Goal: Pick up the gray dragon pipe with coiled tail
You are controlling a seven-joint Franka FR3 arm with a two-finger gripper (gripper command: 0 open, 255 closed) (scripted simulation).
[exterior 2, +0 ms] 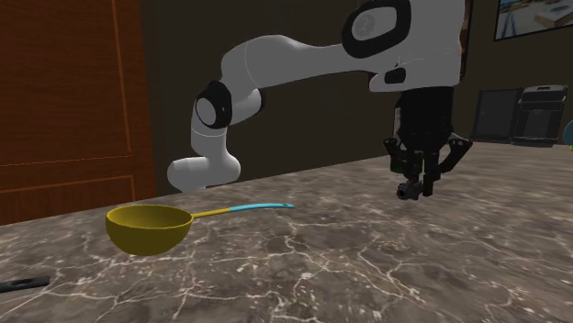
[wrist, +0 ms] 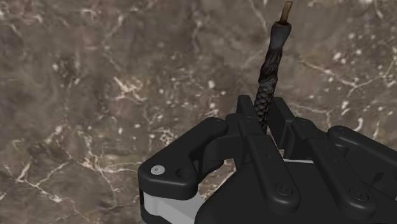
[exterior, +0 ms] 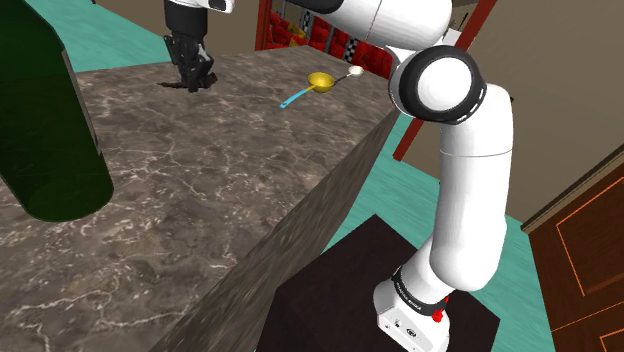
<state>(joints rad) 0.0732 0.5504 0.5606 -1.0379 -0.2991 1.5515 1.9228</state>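
Note:
A dark, scaly dragon pipe [wrist: 270, 70] is clasped between my black fingers, its thin stem reaching out past the fingertips over the marble counter [wrist: 95, 95]. My gripper [wrist: 262, 121] is shut on it. In the shoulder view the gripper [exterior: 192, 80] points down at the counter's far end, with a dark bit of the pipe [exterior: 167, 86] beside its tips. In the second exterior view the gripper [exterior 2: 418, 186] hangs close over the counter [exterior 2: 321, 266] with the pipe's end [exterior 2: 407, 192] at its tips. Whether the pipe touches the stone I cannot tell.
A yellow ladle [exterior: 320, 82] with a blue handle lies on the counter toward the shoulder view's right; the ladle [exterior 2: 147, 228] sits apart from the gripper. A large dark green bottle [exterior: 45, 120] stands near the camera. The counter's edge [exterior: 330, 190] drops off beside the stand.

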